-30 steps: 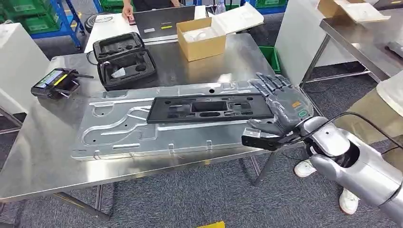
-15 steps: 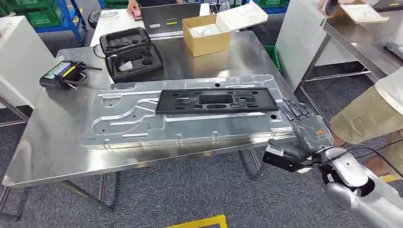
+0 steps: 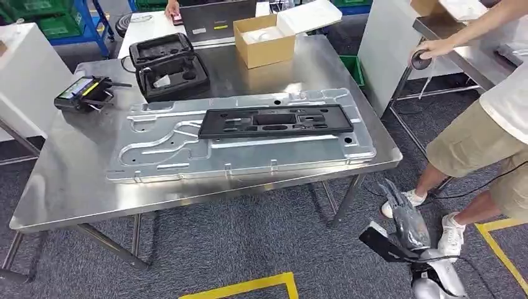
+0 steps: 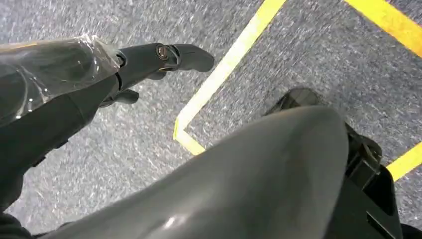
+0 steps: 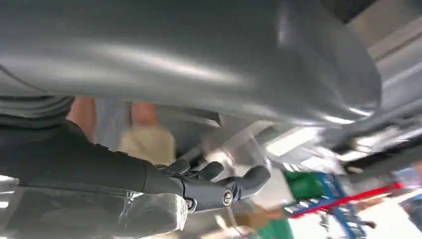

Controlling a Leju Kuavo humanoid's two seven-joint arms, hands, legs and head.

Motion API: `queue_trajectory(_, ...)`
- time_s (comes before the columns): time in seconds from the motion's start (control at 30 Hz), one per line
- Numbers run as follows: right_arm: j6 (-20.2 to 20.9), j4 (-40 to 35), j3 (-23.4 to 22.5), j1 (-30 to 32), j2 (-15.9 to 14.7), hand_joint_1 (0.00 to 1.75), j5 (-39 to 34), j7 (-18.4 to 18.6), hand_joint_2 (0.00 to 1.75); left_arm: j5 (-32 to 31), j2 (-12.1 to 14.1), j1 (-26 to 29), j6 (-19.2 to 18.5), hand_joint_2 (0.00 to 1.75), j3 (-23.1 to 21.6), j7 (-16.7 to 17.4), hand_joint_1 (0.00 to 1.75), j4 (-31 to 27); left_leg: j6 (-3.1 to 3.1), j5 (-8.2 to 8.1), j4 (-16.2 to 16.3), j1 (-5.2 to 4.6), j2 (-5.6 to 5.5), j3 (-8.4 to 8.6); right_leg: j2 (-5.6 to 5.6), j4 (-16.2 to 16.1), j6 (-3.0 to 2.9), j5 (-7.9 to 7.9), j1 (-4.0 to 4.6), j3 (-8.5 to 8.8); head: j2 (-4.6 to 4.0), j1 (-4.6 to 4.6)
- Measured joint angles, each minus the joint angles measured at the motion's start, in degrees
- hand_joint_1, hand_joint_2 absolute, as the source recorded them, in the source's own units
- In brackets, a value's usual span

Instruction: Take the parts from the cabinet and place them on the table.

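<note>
A long black plastic part (image 3: 275, 121) lies flat on a large stamped silver metal panel (image 3: 187, 159), both resting on the steel table (image 3: 62, 187). My right hand (image 3: 406, 218) hangs low beside the table's near right corner, above the carpet, fingers apart and holding nothing. The right wrist view shows its dark fingers (image 5: 224, 186) spread, the background blurred by motion. My left hand (image 4: 149, 62) hangs over the grey carpet with fingers extended and nothing in it.
On the table's far side sit an open black foam case (image 3: 165, 65), a handheld controller (image 3: 81, 93) and an open cardboard box (image 3: 268, 40). A person in khaki shorts (image 3: 485, 137) stands close at the right, reaching to another steel table. Yellow floor tape (image 3: 249, 286) marks the carpet.
My right hand has moved away from the black part's right end and dropped down off the table to the carpet side. The view has pulled back from the table.
</note>
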Motion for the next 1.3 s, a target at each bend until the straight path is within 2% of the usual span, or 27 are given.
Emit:
queue_trajectory(0.03, -0.8, 3.1, 0.1, -0.2, 2.2, 0.0, -4.3, -3.9, 0.0, 0.3, 0.0, 0.0, 0.2, 0.0, 0.0, 0.1, 0.0, 0.0, -0.46, -3.11, 3.5, 0.08, 0.03, -1.3, -0.08, 0.0, -0.53, 0.41, -0.03, -0.51, 0.0, -0.09)
queue_trajectory(0.1, -1.3, 10.4, 0.3, -1.0, 6.1, 0.0, -11.1, -11.2, 0.0, 0.5, 0.0, 0.0, 0.3, 0.0, 0.0, 0.2, 0.0, 0.0, -1.17, -8.85, 13.2, 0.32, 0.04, -4.8, -0.1, 0.1, -0.67, 1.26, 0.0, -1.74, 0.0, -0.09)
queue_trajectory(0.13, -1.3, 13.3, 0.3, -1.6, 7.7, 0.0, -13.3, -13.4, 0.0, 0.5, 0.0, 0.0, 0.4, 0.0, 0.0, 0.3, 0.0, 0.0, -1.35, -10.18, 16.7, 0.42, 0.05, -5.84, -0.07, 0.1, -0.67, 1.68, 0.03, -2.33, 0.0, -0.09)
queue_trajectory(0.17, -1.2, 17.3, 0.4, -2.0, 9.6, 0.0, -15.1, -15.3, 0.0, 0.7, 0.0, 0.0, 0.5, 0.0, 0.0, 0.3, 0.0, 0.0, -1.4, -9.98, 18.0, 0.45, 0.04, -5.77, -0.07, 0.1, -0.64, 2.07, 0.03, -2.91, -0.02, -0.09)
queue_trajectory(0.23, -0.3, 23.1, 0.5, -2.3, 12.7, 0.0, -17.3, -17.4, 0.0, 0.7, 0.0, 0.0, 0.7, 0.0, 0.1, 0.3, 0.0, 0.0, -1.17, -6.44, 12.3, 0.45, 0.04, -1.57, -0.07, 0.1, -0.42, 2.85, 0.03, -3.92, 0.0, -0.09)
queue_trajectory(0.27, 0.5, 25.7, 0.5, -2.8, 13.9, 0.0, -18.2, -17.5, 0.0, 0.7, 0.0, 0.0, 0.7, 0.0, 0.1, 0.3, 0.0, 0.0, -0.9, -4.41, 6.3, 0.44, 0.03, 2.19, 0.02, 0.1, -0.29, 3.24, 0.04, -4.35, 0.0, -0.09)
queue_trajectory(0.3, 2.2, 28.3, 0.5, -3.3, 15.2, 0.0, -19.4, -17.4, 0.0, 0.7, 0.0, -0.1, 0.7, 0.0, 0.1, 0.3, 0.0, 0.0, -0.47, -3.58, 0.5, 0.38, -0.04, 6.03, 0.1, 0.1, -0.11, 3.58, 0.03, -4.55, 0.0, -0.09)
queue_trajectory(0.33, 4.7, 30.8, 0.5, -3.6, 16.5, 0.0, -20.9, -17.1, 0.0, 0.6, 0.0, -0.3, 0.7, 0.0, 0.1, 0.3, 0.0, 0.0, -0.06, -4.46, -3.7, 0.07, -0.09, 8.51, 0.16, 0.1, 0.14, 3.77, 0.32, -4.83, 0.0, -0.09)
queue_trajectory(0.43, 11.8, 38.7, 0.5, -4.0, 20.4, 0.0, -23.7, -14.7, 0.0, 0.3, 0.0, -0.3, 0.6, 0.0, 0.1, 0.3, 0.0, 0.0, 0.54, -3.61, -3.2, -0.29, -0.08, 7.76, 0.07, -0.3, 1.14, 4.92, 0.17, -4.63, 0.0, 0.02)
queue_trajectory(0.47, 13.7, 40.8, 0.5, -3.8, 21.5, 0.0, -24.6, -13.5, 0.0, 0.2, 0.0, -0.2, 0.6, 0.0, 0.1, 0.3, 0.0, 0.0, 1.15, -2.86, -3.8, 0.05, -0.07, 7.44, 0.14, -0.6, 1.57, 5.31, 0.49, -4.72, 0.0, 0.04)
queue_trajectory(0.5, 15.9, 42.8, 0.5, -3.8, 22.5, 0.0, -25.5, -12.2, 0.0, -0.1, 0.0, -0.3, 0.6, 0.0, 0.1, 0.3, 0.0, 0.0, 1.47, -2.18, -4.2, 0.34, 0.21, 7.13, 0.17, 0.1, 1.57, 4.18, 0.04, -5.22, 0.0, -0.02)
queue_trajectory(0.53, 18.4, 44.9, 0.5, -3.8, 23.5, 0.0, -26.4, -9.7, 0.0, -0.6, 0.0, -0.3, 0.4, 0.0, 0.1, 0.3, 0.0, 0.0, 2.0, -1.72, -4.2, 0.32, 0.17, 6.45, 0.14, 2.6, 1.66, 1.15, 0.23, -6.37, 0.0, 0.15)
queue_trajectory(0.6, 22.4, 48.3, 0.4, -3.7, 25.4, 0.0, -26.9, -3.5, 0.0, -1.1, 0.1, -0.2, 0.3, 0.0, 0.1, 0.7, 0.0, 0.0, 2.29, -0.91, -4.1, 0.16, 0.3, 5.43, 0.16, 12.3, 1.91, -5.54, 0.14, -9.63, 0.0, 0.2)
queue_trajectory(0.63, 23.8, 49.6, 0.4, -3.6, 26.4, 0.0, -26.9, -0.7, 0.0, -1.4, 0.1, -0.2, 0.2, 0.0, 0.1, 0.7, 0.0, 0.0, 2.33, -0.58, -4.0, 0.03, 0.4, 4.87, 0.15, 16.6, 2.04, -7.28, 0.19, -10.89, 0.0, 0.22)
queue_trajectory(0.67, 24.7, 51.0, 0.5, -3.6, 27.5, 0.0, -26.9, 1.5, 0.0, -1.6, 0.1, -0.2, 0.2, 0.0, 0.0, 0.8, 0.0, 0.0, 2.29, -0.22, -3.9, -0.04, 0.47, 4.34, 0.14, 19.0, 2.09, -7.35, 0.18, -11.15, 0.0, 0.2)
queue_trajectory(0.73, 25.7, 53.1, 0.5, -3.6, 29.2, 0.0, -27.2, 4.3, 0.0, -1.7, 0.1, -0.2, 0.1, 0.0, 0.0, 0.9, 0.0, 0.0, 2.13, 0.29, -3.6, -0.06, 0.55, 3.46, 0.14, 15.2, 2.04, -4.26, 0.18, -7.65, 0.0, 0.22)
queue_trajectory(0.8, 26.2, 54.6, 0.5, -3.8, 30.4, 0.0, -27.7, 6.2, 0.0, -1.8, 0.1, -0.2, 0.1, 0.0, 0.0, 0.9, 0.0, 0.0, 1.79, 0.53, -2.9, -0.02, 0.55, 2.89, 0.08, 3.6, 1.8, -0.79, 0.17, 0.15, 0.0, 0.2)
queue_trajectory(0.83, 26.3, 55.4, 0.5, -4.2, 31.0, 0.0, -27.8, 6.8, 0.0, -1.8, 0.1, -0.2, 0.1, 0.0, 0.0, 1.0, 0.0, 0.0, 1.58, 0.58, -2.5, -0.2, 0.58, 2.42, 0.08, -0.8, 1.48, -2.1, 0.29, 2.73, 0.0, 0.24)
queue_trajectory(0.87, 26.4, 56.2, 0.5, -4.4, 31.4, 0.0, -27.8, 7.1, 0.0, -1.8, 0.1, -0.3, 0.1, 0.0, 0.0, 1.1, 0.0, 0.0, 1.21, 0.79, -2.3, -0.27, 0.6, 2.29, 0.2, -0.7, 0.86, -1.58, 0.77, 2.63, 0.0, 0.06)
queue_trajectory(0.93, 26.5, 57.4, 0.5, -4.4, 32.3, 0.0, -27.7, 7.7, 0.0, -1.8, 0.1, -0.3, 0.2, 0.0, -0.1, 1.1, 0.0, 0.0, 0.57, 1.23, -2.0, -0.16, 0.62, 2.07, 0.22, -0.6, 0.38, -1.55, 0.78, 2.11, 0.0, 0.15)
queue_trajectory(1.0, 27.0, 58.3, 0.5, -4.4, 33.4, 0.0, -27.5, 7.9, 0.0, -2.0, 0.2, -0.2, 0.2, 0.0, -0.1, 1.2, 0.0, 0.0, -0.16, 0.82, -1.5, 0.04, 0.46, 1.61, -0.01, -0.9, -0.74, -0.72, 0.34, 1.66, 0.0, 0.22)
queue_trajectory(1.03, 27.2, 58.7, 0.5, -4.5, 33.5, 0.0, -27.5, 7.9, 0.0, -2.0, 0.2, -0.1, 0.2, 0.0, -0.1, 1.2, 0.0, 0.0, -0.66, -1.59, 0.5, 0.14, 0.41, 0.65, 0.01, -0.9, -1.22, -0.31, 0.36, 1.15, 0.0, 0.11)
queue_trajectory(1.1, 27.6, 59.3, 0.5, -4.7, 34.0, 0.0, -27.1, 7.9, 0.0, -2.2, 0.2, -0.1, 0.2, 0.0, -0.1, 1.2, 0.0, 0.0, -1.45, -8.19, 9.9, 0.64, 0.4, -2.73, -0.02, -0.9, -1.47, 0.52, 0.39, 0.07, 0.0, 0.07)
queue_trajectory(1.13, 27.6, 59.7, 0.5, -4.7, 34.1, 0.0, -27.0, 7.9, 0.0, -2.2, 0.2, -0.1, 0.2, 0.0, -0.1, 1.2, 0.0, 0.0, -1.68, -10.35, 14.7, 0.82, 0.4, -4.16, -0.03, -0.8, -1.43, 0.92, 0.43, -0.46, 0.0, 0.07)
queue_trajectory(1.17, 27.8, 60.0, 0.5, -4.7, 34.3, 0.0, -26.9, 7.9, 0.0, -2.2, 0.2, -0.1, 0.2, 0.0, -0.1, 1.2, 0.0, 0.0, -1.88, -10.95, 17.5, 0.99, 0.41, -4.72, -0.04, -0.8, -1.4, 1.27, 0.43, -0.93, 0.0, 0.07)
queue_trajectory(1.23, 28.0, 60.6, 0.5, -4.7, 34.6, 0.0, -26.5, 7.9, 0.0, -2.3, 0.2, -0.1, 0.3, 0.0, -0.1, 1.2, 0.0, 0.0, -2.02, -8.28, 14.7, 1.33, 0.41, -1.82, -0.04, -0.8, -1.1, 1.95, 0.41, -1.77, 0.0, 0.07)
queue_trajectory(1.3, 28.3, 60.9, 0.5, -4.8, 34.9, 0.0, -26.3, 7.9, 0.0, -2.3, 0.2, -0.2, 0.3, 0.0, -0.1, 1.2, 0.0, 0.0, -1.9, -4.21, 3.2, 1.54, 0.4, 5.32, 0.04, -0.8, -0.67, 2.5, 0.34, -2.25, 0.0, 0.07)
